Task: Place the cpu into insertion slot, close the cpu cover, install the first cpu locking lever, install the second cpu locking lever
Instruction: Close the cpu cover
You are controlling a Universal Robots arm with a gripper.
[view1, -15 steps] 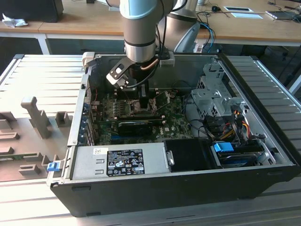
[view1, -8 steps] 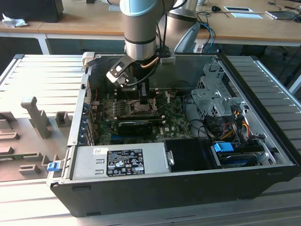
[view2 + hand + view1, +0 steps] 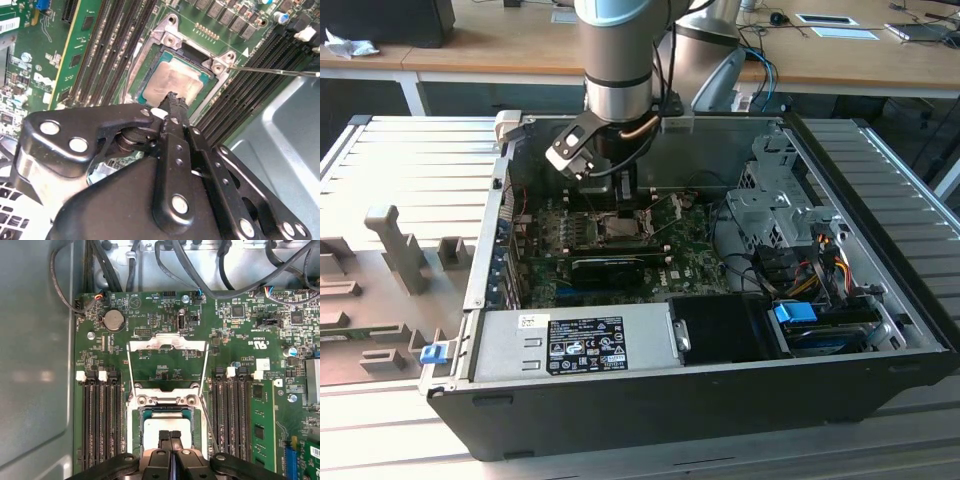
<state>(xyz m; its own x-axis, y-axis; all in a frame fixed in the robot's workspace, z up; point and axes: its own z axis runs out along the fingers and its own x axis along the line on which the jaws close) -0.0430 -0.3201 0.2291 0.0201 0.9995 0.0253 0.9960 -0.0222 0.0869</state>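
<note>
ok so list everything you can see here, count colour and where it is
bench: 1, grey ribbed metal, under the case
computer case: 1, black, open on the bench
motherboard: 1, green, inside the case
memory slots: several, black, in two banks
cpu: 1, silvery-grey, flat between the slot banks
cpu cover: 1, silver frame, swung open beside the cpu
coin battery: 1, silver, on the board past the cover
power supply: 1, grey, along the case's near wall
drive cage: 1, grey, exterior view's right
cables: several, mostly black, at the board's edge
arm: 1, silver-grey, reaching into the case
end effector: 1, black, fingers together over the cpu
</note>
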